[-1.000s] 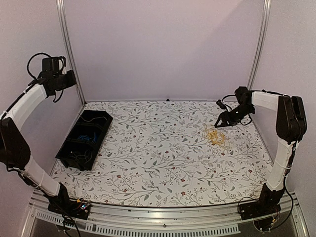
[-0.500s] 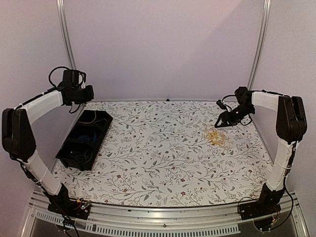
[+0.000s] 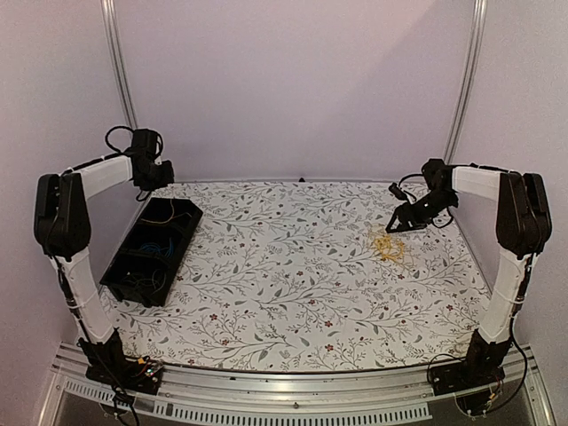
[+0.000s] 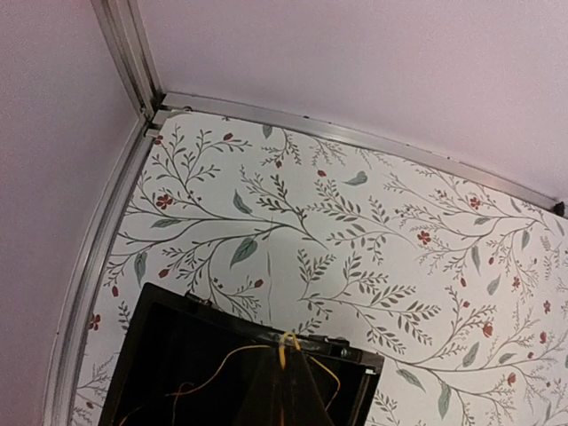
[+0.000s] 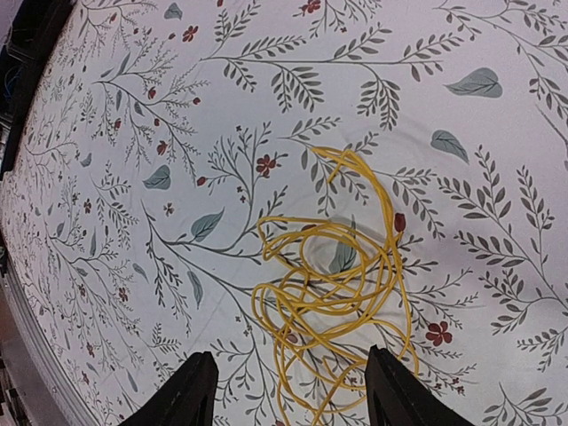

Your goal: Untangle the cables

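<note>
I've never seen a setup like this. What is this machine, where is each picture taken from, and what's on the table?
Two white-and-black robot arms are bolted at the table's near edge: the left arm and the right arm. The wide picture looks down from above and behind them; the other two come from cameras on their wrists. On the floral-patterned tabletop lies a tangle of thin yellow cable. The right arm's jaws stand open above it, holding nothing. The left arm hangs over a black plastic tray with blue and yellow wires inside; whether its jaws grip anything is unclear.
</note>
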Controlling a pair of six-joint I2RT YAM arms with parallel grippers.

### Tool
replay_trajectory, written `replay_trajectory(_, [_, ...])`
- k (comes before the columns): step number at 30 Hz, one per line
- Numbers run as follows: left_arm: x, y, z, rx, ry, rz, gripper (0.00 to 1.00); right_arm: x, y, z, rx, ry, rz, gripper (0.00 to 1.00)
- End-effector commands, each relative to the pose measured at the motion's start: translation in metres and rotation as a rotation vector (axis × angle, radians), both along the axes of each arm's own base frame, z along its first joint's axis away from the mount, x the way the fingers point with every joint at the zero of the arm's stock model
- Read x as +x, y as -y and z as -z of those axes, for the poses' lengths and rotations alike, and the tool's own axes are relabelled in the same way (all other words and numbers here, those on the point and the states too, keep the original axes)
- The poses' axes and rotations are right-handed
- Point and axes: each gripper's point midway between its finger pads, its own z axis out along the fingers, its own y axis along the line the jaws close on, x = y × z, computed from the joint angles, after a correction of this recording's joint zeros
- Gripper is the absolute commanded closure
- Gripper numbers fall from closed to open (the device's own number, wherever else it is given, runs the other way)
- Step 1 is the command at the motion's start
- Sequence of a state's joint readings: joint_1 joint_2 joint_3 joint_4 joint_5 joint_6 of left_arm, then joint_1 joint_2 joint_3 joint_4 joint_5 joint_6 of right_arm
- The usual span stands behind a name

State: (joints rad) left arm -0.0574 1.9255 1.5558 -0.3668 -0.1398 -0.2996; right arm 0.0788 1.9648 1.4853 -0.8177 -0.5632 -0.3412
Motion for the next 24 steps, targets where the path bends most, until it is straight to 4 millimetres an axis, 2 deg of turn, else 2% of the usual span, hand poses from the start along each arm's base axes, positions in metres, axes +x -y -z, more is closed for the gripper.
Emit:
replay_trajectory(1, [0.02,-0.03,-0.023,0.047,0.06,-0.069,1.0,-0.007,-0.002,-0.004,-0.006,0.005,-0.017,0.39])
replay_trajectory(4, [0.038,-0.031,-0.032,0.017,0.106,-0.047,1.0,-0.009,-0.001,-0.001,-0.015,-0.003,-0.021,0.39])
replay_trajectory(7, [0.057,-0.022,-0.037,-0.016,0.142,-0.004,1.0,-0.012,0.001,0.001,-0.029,-0.006,-0.024,0.39])
replay_trajectory(10, [0.059,-0.014,-0.029,-0.046,0.13,0.024,1.0,-0.013,0.002,0.002,-0.038,-0.001,-0.029,0.39])
replay_trajectory(14, [0.03,0.002,-0.004,-0.042,0.089,0.084,1.0,-0.013,0.002,0.002,-0.034,0.002,-0.02,0.39])
replay_trajectory(20, [-0.016,0.005,-0.011,-0.035,0.117,0.097,1.0,-0.014,0.002,0.005,-0.034,-0.006,-0.019,0.39])
replay_trajectory(24, [-0.041,0.006,0.006,-0.039,0.035,0.1,1.0,-0.01,-0.001,0.004,-0.022,-0.004,-0.021,0.39])
